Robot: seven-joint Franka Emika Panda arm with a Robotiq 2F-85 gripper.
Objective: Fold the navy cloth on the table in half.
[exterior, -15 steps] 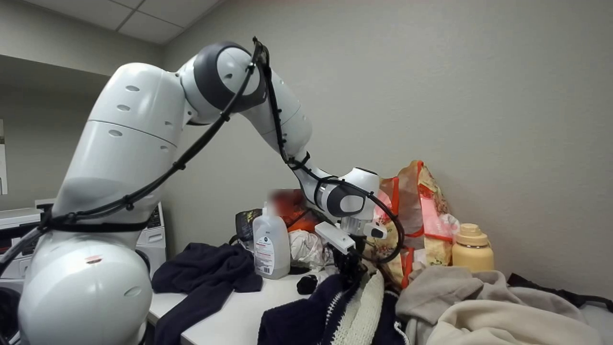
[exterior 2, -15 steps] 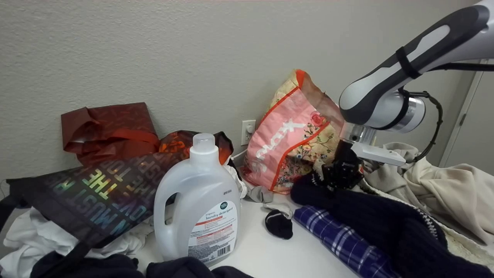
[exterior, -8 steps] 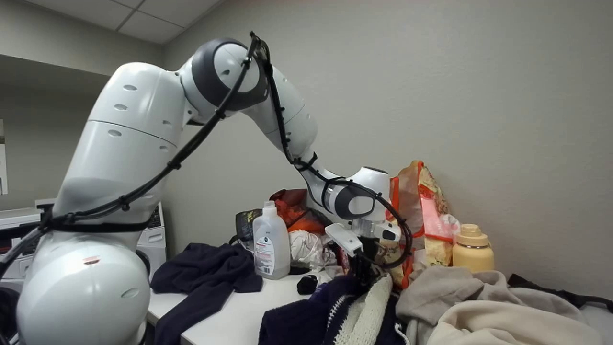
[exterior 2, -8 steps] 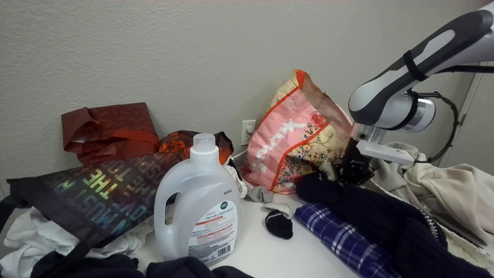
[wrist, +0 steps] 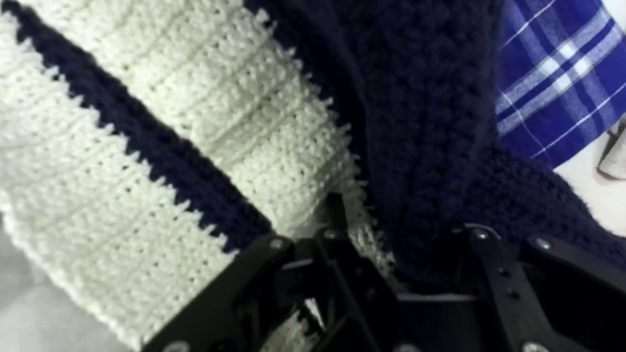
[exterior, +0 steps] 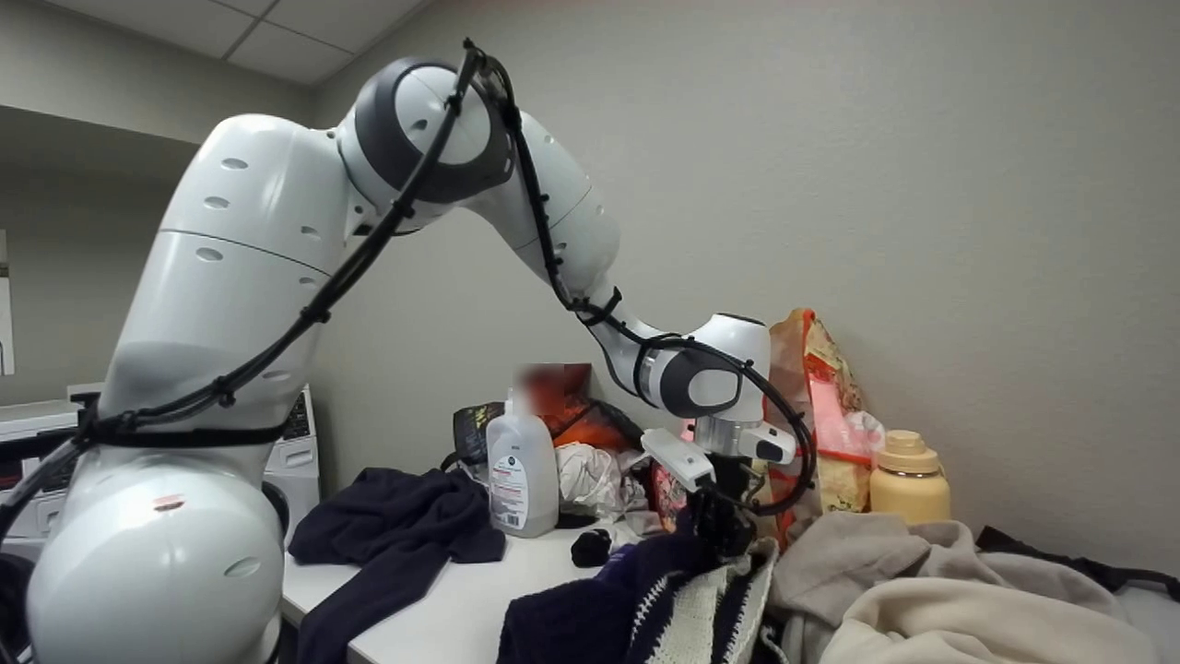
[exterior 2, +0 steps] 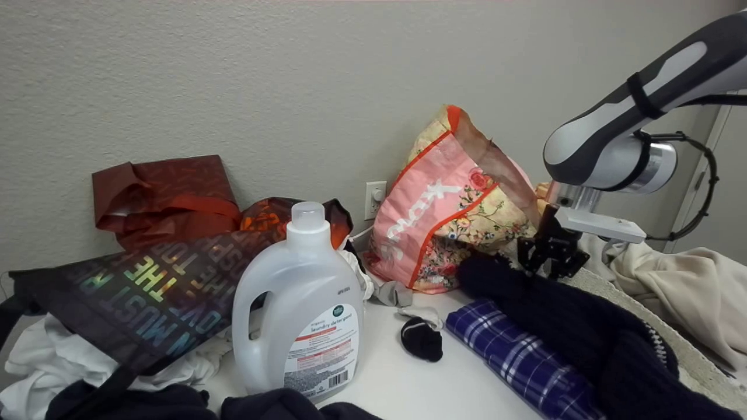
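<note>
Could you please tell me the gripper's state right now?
Gripper: open, jaws apart at the navy cloth, with no fabric visibly pinched between them.

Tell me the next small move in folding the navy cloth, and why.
Probably open the gripper wider and lift it off the navy cloth: its jaws stand only partly apart with a cream band's edge between them, and the striped side looks spread out, not yet folded over.

Laundry room, seemingly: detergent jug (exterior 2: 309,309), clothes (exterior: 396,516), white appliances (exterior: 293,470).
</note>
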